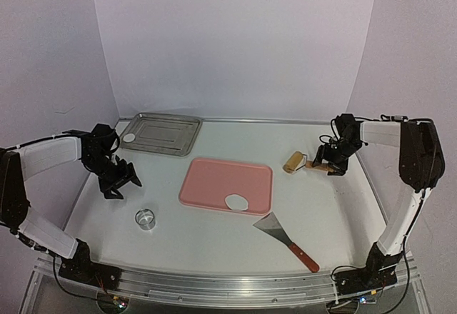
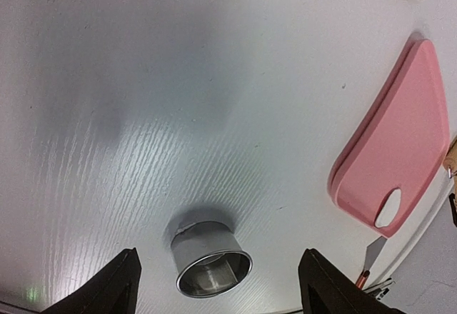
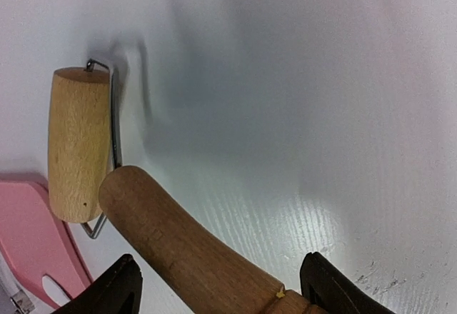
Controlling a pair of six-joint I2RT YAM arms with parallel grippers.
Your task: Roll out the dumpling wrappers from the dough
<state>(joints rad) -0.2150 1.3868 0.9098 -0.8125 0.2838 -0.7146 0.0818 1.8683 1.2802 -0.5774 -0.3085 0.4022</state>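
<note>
One dumpling wrapper (image 1: pixel 236 202), a small white disc, lies on the near right part of the pink board (image 1: pixel 214 178). It also shows in the left wrist view (image 2: pixel 388 208). A second wrapper (image 1: pixel 129 138) lies at the left end of the metal tray (image 1: pixel 168 134). The wooden roller (image 1: pixel 293 162) lies right of the board. My right gripper (image 1: pixel 333 163) is open, its jaws on either side of the roller's handle (image 3: pixel 193 250) without closing on it. My left gripper (image 1: pixel 118 182) is open and empty above the table, and the ring cutter (image 2: pixel 211 260) shows between its fingers.
The metal ring cutter (image 1: pixel 146 219) stands on the table near the front left. A metal scraper (image 1: pixel 282 233) with a red-brown handle lies front right of the board. The roller's drum (image 3: pixel 75 143) lies close to the pink board's corner (image 3: pixel 28 235).
</note>
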